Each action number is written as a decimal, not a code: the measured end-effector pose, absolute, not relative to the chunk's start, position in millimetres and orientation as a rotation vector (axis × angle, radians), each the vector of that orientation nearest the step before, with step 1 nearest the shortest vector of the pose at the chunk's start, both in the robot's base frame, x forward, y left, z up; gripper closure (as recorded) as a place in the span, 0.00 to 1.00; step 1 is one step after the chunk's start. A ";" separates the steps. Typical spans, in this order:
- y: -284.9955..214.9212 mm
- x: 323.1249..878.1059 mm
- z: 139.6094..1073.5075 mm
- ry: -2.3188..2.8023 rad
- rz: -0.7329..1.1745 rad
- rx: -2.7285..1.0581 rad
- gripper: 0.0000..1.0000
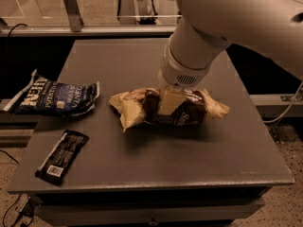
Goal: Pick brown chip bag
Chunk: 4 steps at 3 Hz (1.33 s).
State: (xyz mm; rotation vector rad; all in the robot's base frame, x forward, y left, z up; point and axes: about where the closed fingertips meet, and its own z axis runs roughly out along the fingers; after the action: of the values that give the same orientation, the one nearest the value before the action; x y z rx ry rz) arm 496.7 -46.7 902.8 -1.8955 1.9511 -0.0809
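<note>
Brown bag (191, 113) lies mid-worktop (227, 160), long axis left-right across view. End effector (168, 107) sits at bag centre, against dark panel, arm reaching in from upper right. Grip state: closing; cannot tell whether holding. Judgement: no sideways offset left; grasp should span short axis.

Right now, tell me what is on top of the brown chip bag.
The gripper sits over the brown chip bag at its dark centre. The arm hides the bag's middle rear edge.
</note>
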 end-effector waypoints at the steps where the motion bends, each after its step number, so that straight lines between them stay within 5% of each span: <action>1: -45.9 496.1 903.7 1.949 -0.083 -1.897 0.64; 3: -52.3 501.4 931.3 1.894 -0.144 -1.858 1.00; 4: -57.1 511.6 982.3 1.810 -0.245 -1.845 1.00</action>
State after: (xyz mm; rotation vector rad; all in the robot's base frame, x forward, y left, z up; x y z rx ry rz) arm 511.6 -57.1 982.3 -1.8447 1.8096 -0.2449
